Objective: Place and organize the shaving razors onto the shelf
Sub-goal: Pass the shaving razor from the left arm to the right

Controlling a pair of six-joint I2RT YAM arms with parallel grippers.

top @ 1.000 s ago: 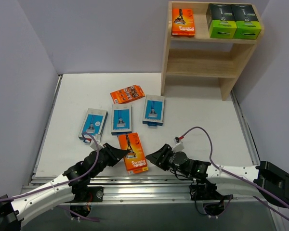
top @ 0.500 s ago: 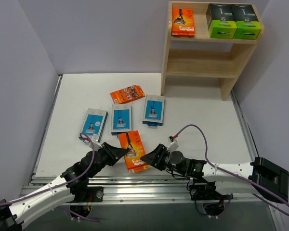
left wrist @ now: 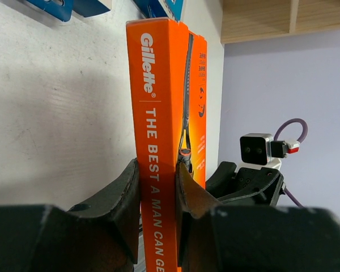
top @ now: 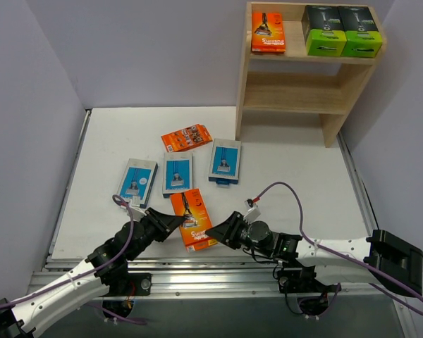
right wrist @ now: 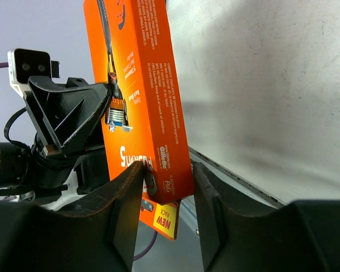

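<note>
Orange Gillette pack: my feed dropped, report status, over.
Left gripper shut across orange Gillette pack. Right gripper straddles its other end, grip unconfirmed. Light-blue razor cards lie just beyond, clear of both grippers.

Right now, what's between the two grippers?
The orange pack: left gripper clamps one edge, right gripper straddles the opposite corner. Top view shows it.

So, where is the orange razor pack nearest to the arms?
Top view: the orange pack is at the near edge of the table, between the left pincer, gripping it, and the right pincer.
</note>
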